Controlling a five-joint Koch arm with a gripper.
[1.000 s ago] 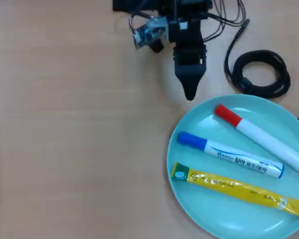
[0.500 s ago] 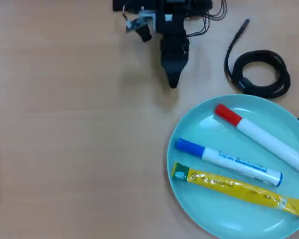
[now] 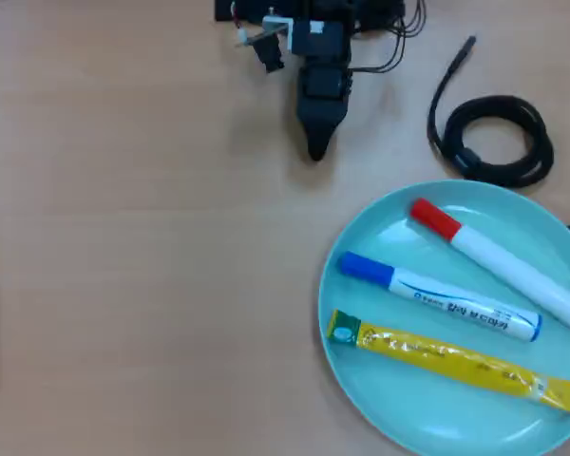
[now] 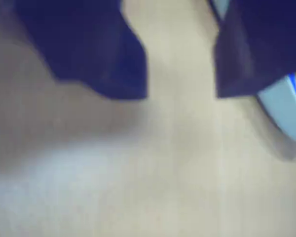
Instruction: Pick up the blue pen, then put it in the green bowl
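The blue pen (image 3: 437, 296), white-barrelled with a blue cap, lies inside the green bowl (image 3: 408, 404) at the lower right of the overhead view, its cap pointing left. My gripper (image 3: 315, 150) is at the top centre, above and left of the bowl, well apart from the pen. In the wrist view my gripper (image 4: 182, 94) shows two dark jaws with bare table in the gap between them and nothing held. The bowl's rim (image 4: 286, 106) shows at the right edge of that view.
In the bowl a thicker white marker with a red cap (image 3: 499, 261) lies above the pen and a yellow tube (image 3: 451, 361) below it. A coiled black cable (image 3: 499, 142) lies on the wooden table (image 3: 152, 237) beyond the bowl.
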